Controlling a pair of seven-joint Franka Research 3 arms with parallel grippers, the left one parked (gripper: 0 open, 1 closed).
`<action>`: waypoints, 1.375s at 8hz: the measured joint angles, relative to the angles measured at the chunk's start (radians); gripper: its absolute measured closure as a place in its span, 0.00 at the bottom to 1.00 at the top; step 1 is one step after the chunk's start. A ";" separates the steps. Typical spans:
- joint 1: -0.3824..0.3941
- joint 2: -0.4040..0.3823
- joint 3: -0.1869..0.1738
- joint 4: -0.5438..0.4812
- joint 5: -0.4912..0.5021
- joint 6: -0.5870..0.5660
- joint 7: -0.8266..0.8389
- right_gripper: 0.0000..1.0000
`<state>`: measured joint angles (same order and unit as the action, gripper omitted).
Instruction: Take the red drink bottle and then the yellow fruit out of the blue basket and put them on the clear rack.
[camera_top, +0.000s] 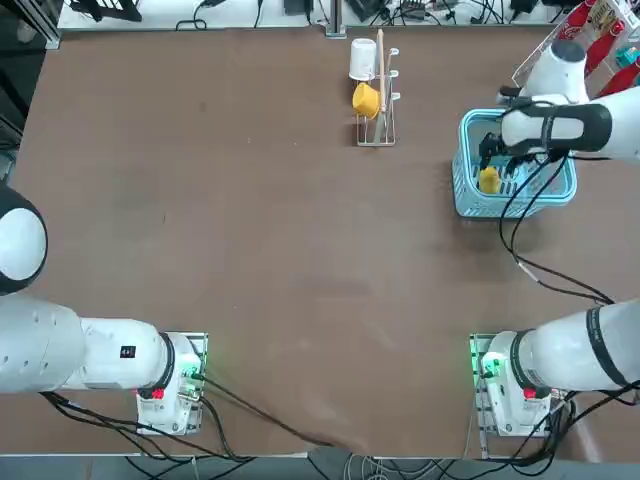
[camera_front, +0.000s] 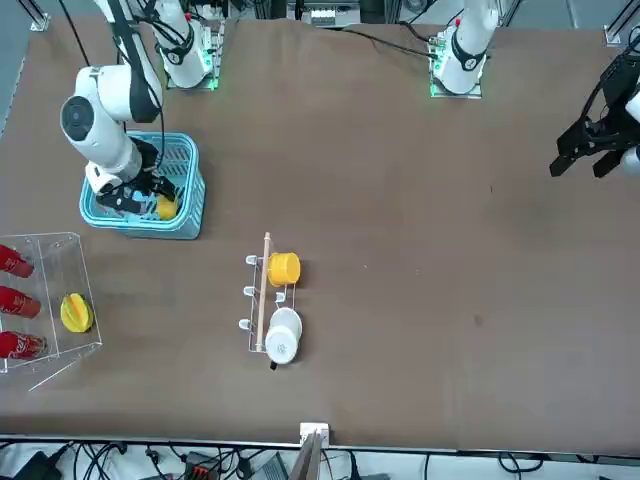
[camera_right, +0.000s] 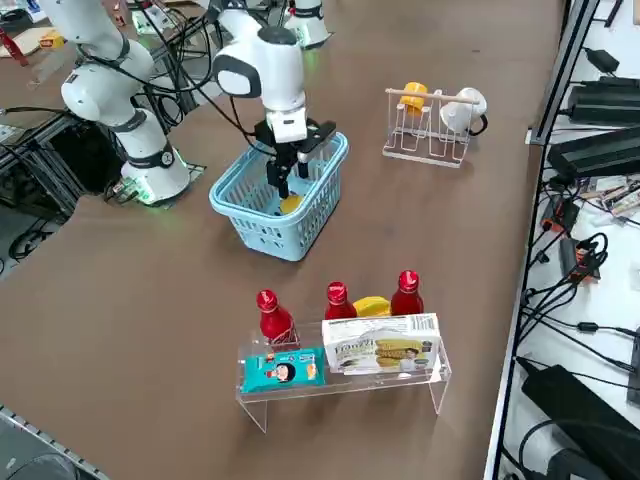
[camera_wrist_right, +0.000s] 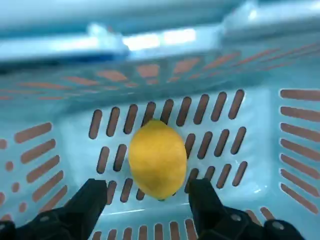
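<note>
The blue basket (camera_top: 465, 190) sits at the table's far right. Inside it lies the yellow fruit (camera_wrist_right: 157, 159), small and lemon-like, on the slotted floor. My right gripper (camera_right: 280, 190) reaches down into the basket, open, with its fingertips (camera_wrist_right: 92, 195) on either side of the yellow fruit (camera_top: 488, 180) and not touching it. The clear rack (camera_right: 340, 375) stands beyond the basket at the table's right edge. Three red bottles (camera_right: 338, 300) stand on it; I cannot tell which is the task's red drink bottle.
A larger yellow fruit (camera_right: 372, 305) sits among the bottles on the rack, with a blue packet (camera_right: 282, 370) and a white box (camera_right: 380, 350) at its front. A thin-post stand (camera_top: 372, 90) with a yellow and a white cup stands at the table's far middle.
</note>
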<state>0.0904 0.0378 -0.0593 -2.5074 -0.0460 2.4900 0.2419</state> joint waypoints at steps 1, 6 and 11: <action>0.000 0.010 -0.002 -0.028 0.000 0.049 0.001 0.00; -0.008 0.028 -0.011 -0.078 0.000 0.191 0.007 0.00; -0.010 0.066 -0.012 -0.085 0.000 0.249 0.008 0.00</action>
<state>0.0804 0.1033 -0.0709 -2.5921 -0.0459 2.7391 0.2503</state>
